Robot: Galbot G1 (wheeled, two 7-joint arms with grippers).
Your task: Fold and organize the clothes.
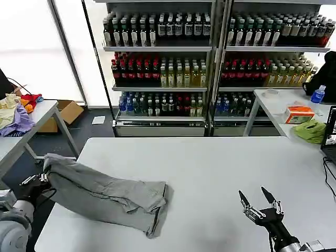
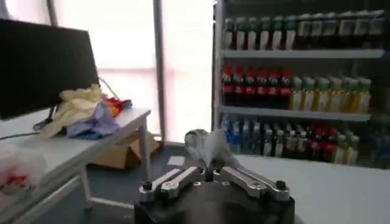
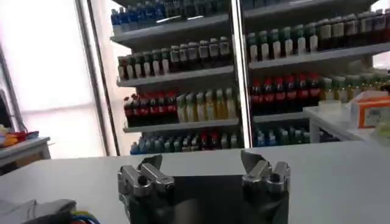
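Observation:
A light grey shirt (image 1: 105,191) lies crumpled and partly folded over itself across the left half of the white table (image 1: 220,163). Its left end hangs raised at the table's left edge, where my left gripper (image 1: 41,177) is shut on it. The left wrist view shows a tuft of the grey cloth (image 2: 207,146) pinched in that gripper (image 2: 207,171). My right gripper (image 1: 257,198) stands open above the table's near right part, well apart from the shirt. In the right wrist view its fingers (image 3: 149,163) are spread wide around the gripper's middle (image 3: 201,163), and the shirt (image 3: 36,210) lies off to one side.
A side table at the left holds purple, yellow and red fabrics (image 1: 16,113), with a cardboard box (image 1: 65,113) below it. Another table at the right carries a lime-green cloth (image 1: 310,130), an orange box (image 1: 297,113) and a blue bottle (image 1: 317,94). Bottle shelves (image 1: 168,73) stand behind.

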